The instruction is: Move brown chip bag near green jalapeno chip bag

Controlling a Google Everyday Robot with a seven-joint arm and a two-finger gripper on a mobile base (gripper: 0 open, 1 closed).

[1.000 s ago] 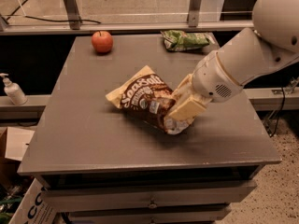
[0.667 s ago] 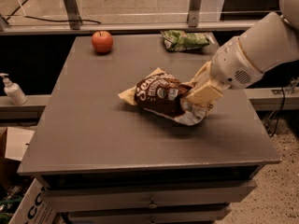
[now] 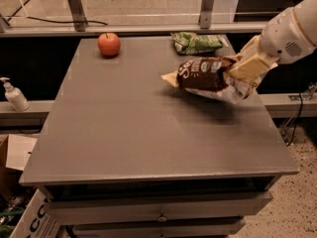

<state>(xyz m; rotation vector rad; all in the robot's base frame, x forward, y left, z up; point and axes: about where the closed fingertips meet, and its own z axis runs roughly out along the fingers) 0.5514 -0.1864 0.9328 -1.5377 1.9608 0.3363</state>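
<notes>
white arm slanting down, hand clamped on brown chip bag, above table

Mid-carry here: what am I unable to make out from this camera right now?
- Camera view: the gripper is shut on the brown chip bag, and the bag's crumpled end hides its far finger.
- Camera view: the arm is cut off by the right and top edges.
- Camera view: the print on the green jalapeno chip bag is too small to read.
- Camera view: the brown chip bag's underside faces the table, so it is out of sight.
</notes>
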